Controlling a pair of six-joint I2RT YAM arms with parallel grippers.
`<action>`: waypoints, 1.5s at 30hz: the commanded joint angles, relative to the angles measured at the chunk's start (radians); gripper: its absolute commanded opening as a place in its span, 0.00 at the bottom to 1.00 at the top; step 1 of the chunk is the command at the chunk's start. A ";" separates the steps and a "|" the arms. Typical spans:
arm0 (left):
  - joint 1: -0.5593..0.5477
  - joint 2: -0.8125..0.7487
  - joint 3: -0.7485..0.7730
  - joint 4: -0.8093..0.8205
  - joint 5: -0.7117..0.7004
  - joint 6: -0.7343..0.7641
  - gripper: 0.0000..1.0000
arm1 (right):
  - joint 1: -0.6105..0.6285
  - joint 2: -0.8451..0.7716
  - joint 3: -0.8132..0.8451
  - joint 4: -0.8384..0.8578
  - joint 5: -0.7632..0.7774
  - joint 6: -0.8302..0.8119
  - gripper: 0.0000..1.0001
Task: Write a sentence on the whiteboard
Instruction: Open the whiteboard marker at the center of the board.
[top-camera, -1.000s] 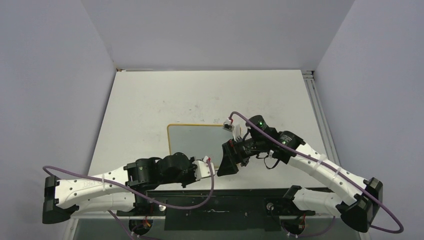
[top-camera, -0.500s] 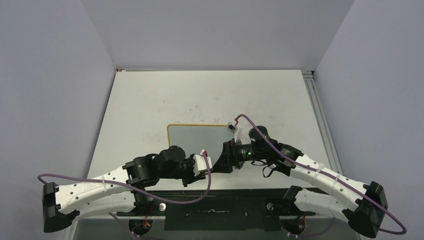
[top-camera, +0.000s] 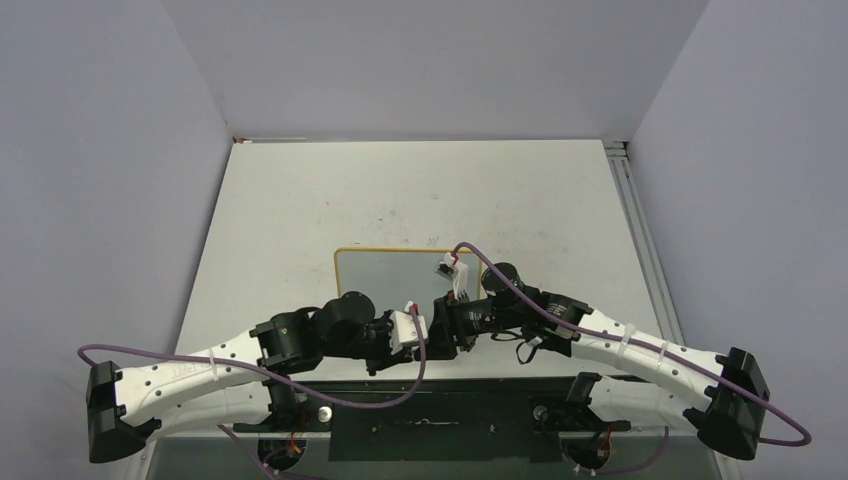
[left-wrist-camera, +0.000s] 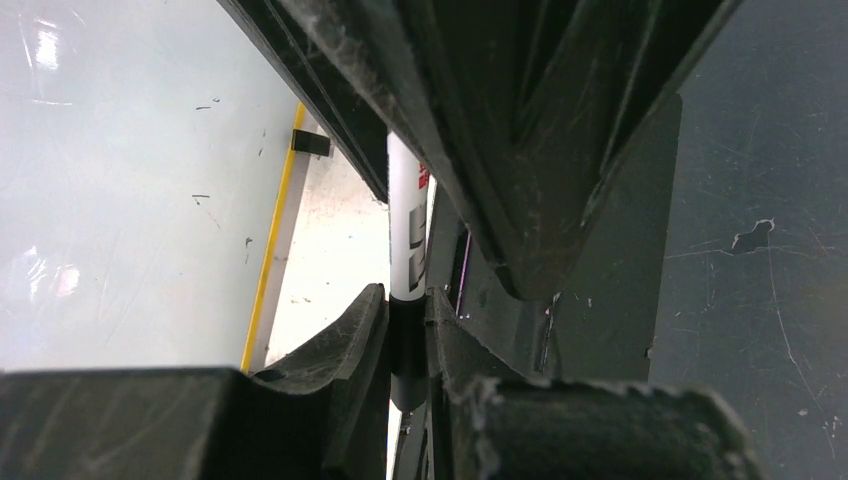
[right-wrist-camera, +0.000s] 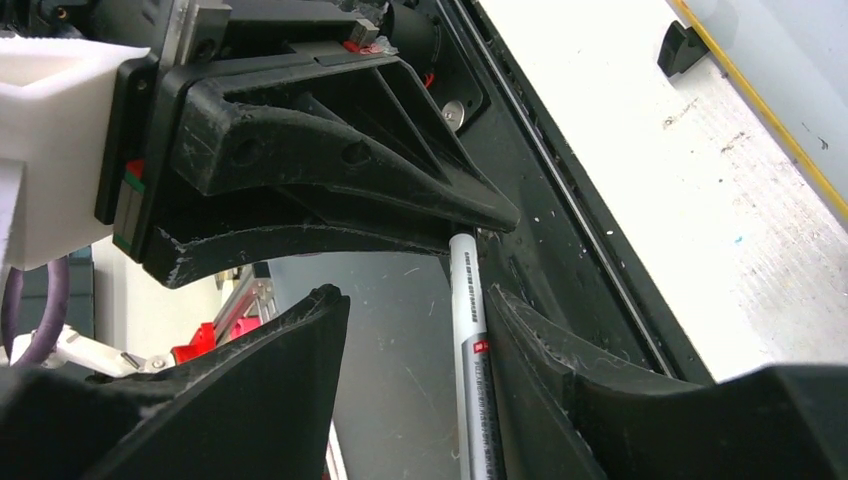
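Your left gripper (left-wrist-camera: 406, 312) is closed tight on the dark end of a slim white marker (left-wrist-camera: 405, 215). It meets your right gripper (right-wrist-camera: 417, 298) tip to tip at the middle of the worktop's (top-camera: 400, 190) near edge. The right gripper's jaws stand apart, wider than the marker. The barrel lies between them against one finger, with a clear gap to the other, so only the left arm appears to have a real hold. The marker's long axis runs from one gripper to the other, roughly along the near edge. The whiteboard (top-camera: 385, 275) lies flat just beyond, toward the far edge. Its yellow frame and one black foot (right-wrist-camera: 682, 45) show beside the marker in both wrist views, and the middle of its near edge lies by the two grippers. You can see no sentence on it, only a few specks on the pale surface. Both grippers are about equally near the board, so what matters is which one takes the barrel. The pen probably has to be uncovered, then turned from lying along the near edge to pointing down at the board.
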 joint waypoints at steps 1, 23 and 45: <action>0.004 0.004 0.006 0.054 0.021 0.005 0.00 | 0.019 -0.001 0.014 0.051 0.018 -0.001 0.50; 0.004 -0.005 -0.004 0.059 -0.002 0.018 0.00 | 0.028 -0.042 0.056 -0.033 0.078 -0.083 0.05; 0.017 -0.097 -0.064 0.099 -0.103 0.032 0.00 | -0.152 -0.050 0.534 -0.691 0.068 -0.471 0.05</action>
